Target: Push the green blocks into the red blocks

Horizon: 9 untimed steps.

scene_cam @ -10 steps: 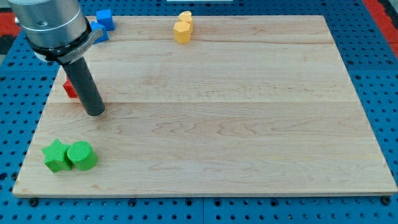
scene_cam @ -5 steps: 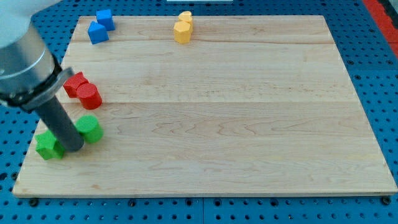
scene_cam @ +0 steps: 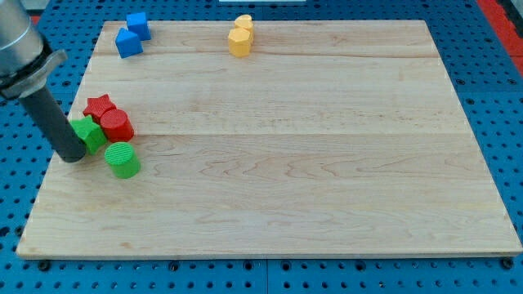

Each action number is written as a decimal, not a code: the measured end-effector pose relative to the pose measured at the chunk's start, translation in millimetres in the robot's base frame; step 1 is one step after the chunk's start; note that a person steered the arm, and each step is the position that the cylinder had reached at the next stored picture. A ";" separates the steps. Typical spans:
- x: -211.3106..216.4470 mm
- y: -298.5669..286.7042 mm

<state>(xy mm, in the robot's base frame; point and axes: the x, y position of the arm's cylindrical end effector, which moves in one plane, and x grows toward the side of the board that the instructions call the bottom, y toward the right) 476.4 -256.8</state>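
My tip [scene_cam: 72, 155] sits near the view's left edge of the wooden board [scene_cam: 327, 163], right against the green star block [scene_cam: 87, 132] on its left side. There is no claw here, only a plain dark rod, so nothing is grabbed. The green star block touches the red star block [scene_cam: 100, 105] and the red cylinder block [scene_cam: 118, 125]. The green cylinder block [scene_cam: 122, 159] sits just below the red cylinder block. Two blue blocks [scene_cam: 131, 35] and two yellow blocks [scene_cam: 240, 36] sit along the view's top.
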 end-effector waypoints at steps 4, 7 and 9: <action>19.6 75.9; 13.4 107.7; 5.5 98.1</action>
